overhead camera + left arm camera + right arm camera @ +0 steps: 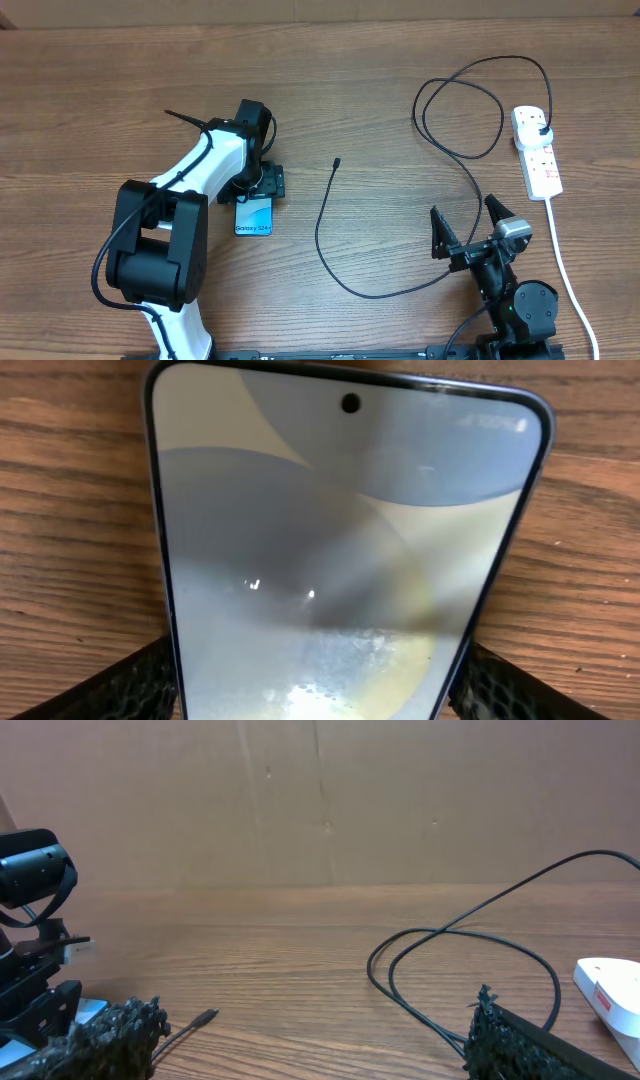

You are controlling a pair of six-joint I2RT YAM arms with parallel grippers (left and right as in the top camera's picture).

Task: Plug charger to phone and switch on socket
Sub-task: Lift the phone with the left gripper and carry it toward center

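The phone (pixel 256 222) lies flat on the wooden table, its "Galaxy S24" text at the near end. My left gripper (pixel 256 186) sits over its far part. In the left wrist view the phone (pixel 340 550) fills the frame, with both fingers open beside its side edges. The charger cable (pixel 318 228) loops across the table. Its connector tip (pixel 336 160) lies free right of the phone, and its black plug (pixel 541 130) sits in the socket (pixel 537 152). My right gripper (pixel 466 228) is open and empty near the front edge, with the cable passing beside it.
The socket's thick white cord (pixel 566 272) runs along the right side to the front edge. In the right wrist view I see the connector tip (pixel 205 1016), the cable loops (pixel 470 935), an end of the socket (pixel 610 992) and a cardboard wall (pixel 320 800) behind the table.
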